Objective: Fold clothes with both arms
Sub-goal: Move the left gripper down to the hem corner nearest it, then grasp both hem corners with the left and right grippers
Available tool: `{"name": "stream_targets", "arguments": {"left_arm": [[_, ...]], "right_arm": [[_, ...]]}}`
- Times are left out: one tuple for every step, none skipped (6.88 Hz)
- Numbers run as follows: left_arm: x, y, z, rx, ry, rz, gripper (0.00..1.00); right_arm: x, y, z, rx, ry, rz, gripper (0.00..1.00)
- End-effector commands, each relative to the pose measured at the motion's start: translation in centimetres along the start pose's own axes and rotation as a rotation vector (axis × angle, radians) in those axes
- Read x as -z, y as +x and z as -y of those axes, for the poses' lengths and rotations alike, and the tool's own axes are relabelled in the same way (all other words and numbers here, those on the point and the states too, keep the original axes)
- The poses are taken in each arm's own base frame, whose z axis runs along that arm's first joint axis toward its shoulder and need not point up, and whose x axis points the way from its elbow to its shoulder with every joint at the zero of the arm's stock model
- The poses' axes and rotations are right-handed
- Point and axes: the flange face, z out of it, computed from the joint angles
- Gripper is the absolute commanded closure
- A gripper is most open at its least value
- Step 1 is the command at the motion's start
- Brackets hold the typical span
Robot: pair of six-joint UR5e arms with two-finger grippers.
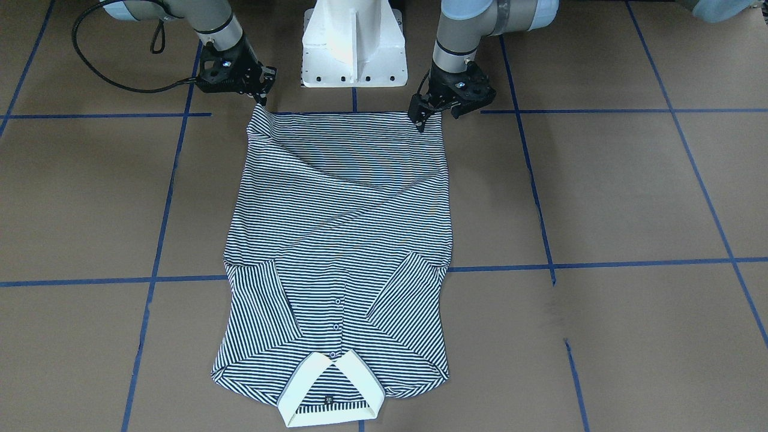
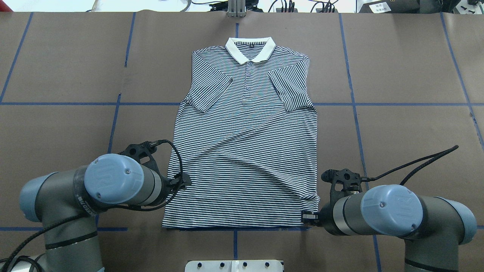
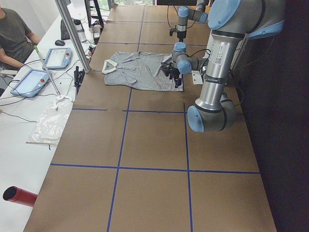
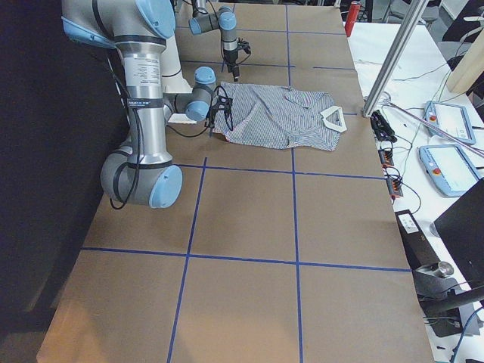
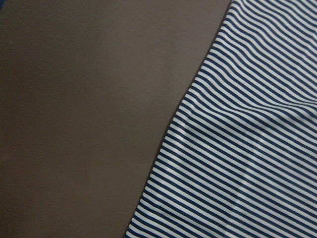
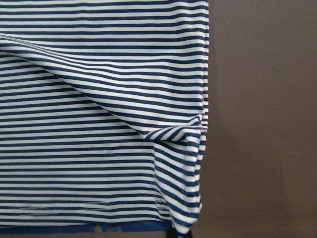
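The striped polo shirt [image 1: 342, 228] lies face up on the brown table, sleeves folded inward, with its cream collar [image 2: 249, 49] at the far side from the robot. My right gripper [image 1: 261, 99] is at the hem corner nearest it and is shut on the shirt, pulling that corner up into a small peak. In the overhead view the right gripper [image 2: 308, 217] sits at that same corner. My left gripper [image 1: 438, 114] stands open at the opposite side edge near the hem, one fingertip hovering over the fabric. The wrist views show mostly striped cloth [image 6: 99, 124] and bare table, with a dark fingertip at the bottom edge of the right one.
The white pedestal base [image 1: 354, 48] stands just behind the hem. Blue tape lines [image 1: 600, 264] cross the table. A person [image 3: 14, 34] sits at a side bench with tablets [image 3: 31, 82], and a red cylinder [image 3: 19, 195] lies near that bench's end.
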Motion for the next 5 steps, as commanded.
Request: {"name": "stream_targets", "arguments": {"left_arm": [[-1.8, -0.8, -2.4, 0.019, -0.009, 0.033, 0.01], [-2.2, -1.3, -3.2, 0.014, -0.017, 0.044, 0.01], [-2.0, -1.3, -3.2, 0.021, -0.018, 0.041, 0.01], [-2.4, -1.7, -3.1, 0.020, -0.018, 0.052, 0.02], [-2.5, -1.8, -3.2, 0.019, -0.018, 0.055, 0.02]], "right_arm": [[0.2, -0.2, -0.1, 0.002, -0.002, 0.007, 1.00], [0.3, -0.3, -0.1, 0.002, -0.002, 0.010, 1.00], [0.3, -0.3, -0.1, 0.002, -0.002, 0.010, 1.00], [0.2, -0.3, -0.1, 0.002, -0.002, 0.008, 1.00], [0.3, -0.4, -0.1, 0.003, -0.002, 0.011, 1.00]]}}
